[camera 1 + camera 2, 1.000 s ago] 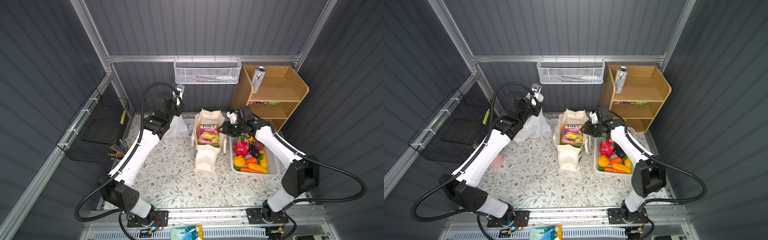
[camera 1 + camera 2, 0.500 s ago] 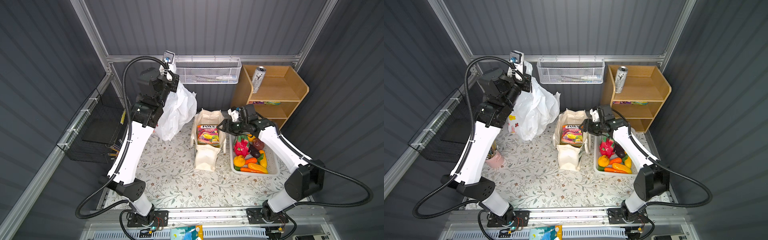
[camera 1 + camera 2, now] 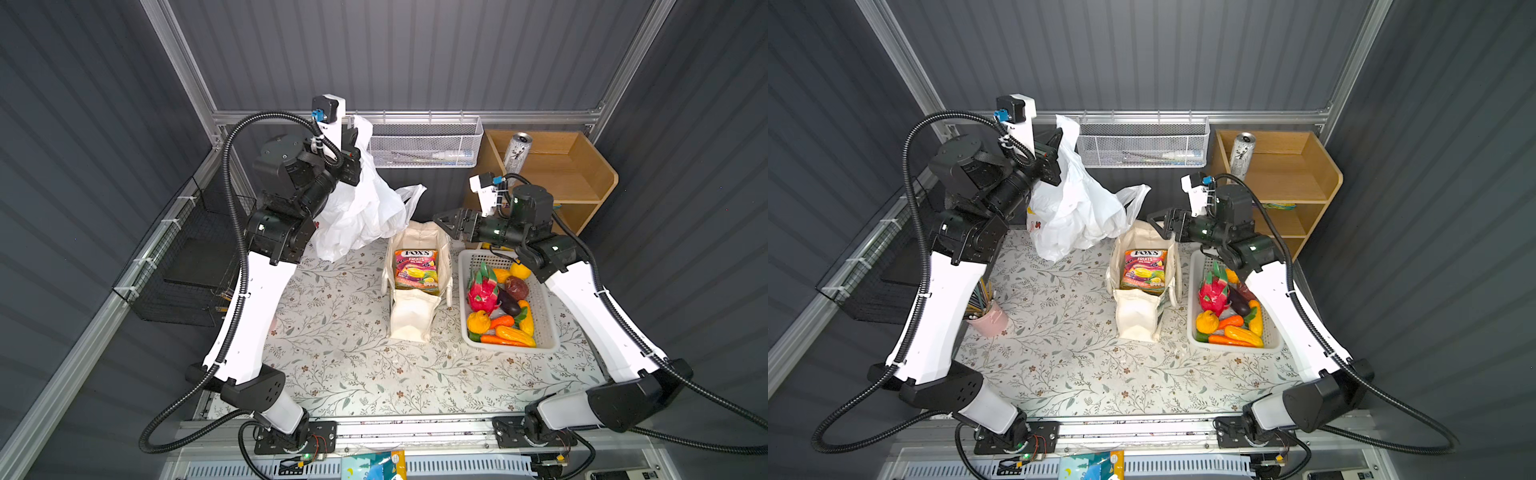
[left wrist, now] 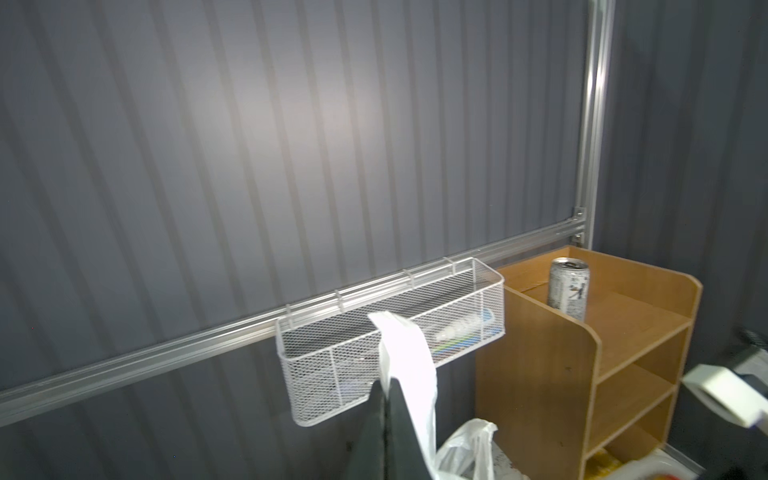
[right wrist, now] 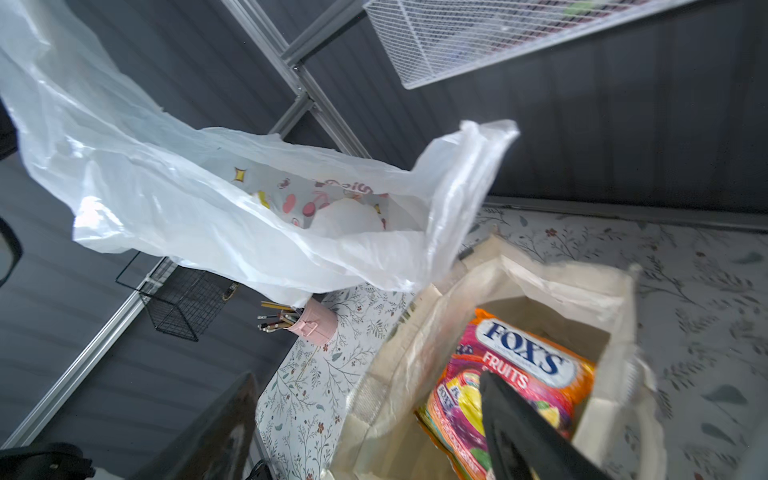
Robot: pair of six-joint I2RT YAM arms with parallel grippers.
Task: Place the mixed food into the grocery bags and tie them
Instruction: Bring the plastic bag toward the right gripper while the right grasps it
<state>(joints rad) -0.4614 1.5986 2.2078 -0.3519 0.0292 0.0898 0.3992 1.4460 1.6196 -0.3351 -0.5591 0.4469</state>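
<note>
The white plastic bag (image 3: pixel 361 212) hangs above the rear left corner of the table (image 3: pixel 345 374), 1 handle clamped in the left gripper (image 4: pixel 384 395), probably so its mouth sags open. Its free handle (image 3: pixel 412 194) points at the right gripper (image 3: pixel 444 224), jaws spread and empty over the rear rim of the canvas tote (image 3: pixel 413 320), seemingly ready to take it. The tote holds 1 snack packet (image 3: pixel 417 269); toy fruit (image 3: pixel 482 291) waits in the basket (image 3: pixel 547 332) by the right edge.

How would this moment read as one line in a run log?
left jaws: shut on bag, held up | right jaws: open at tote mouth | tote: packet inside | basket: fruit inside
</note>
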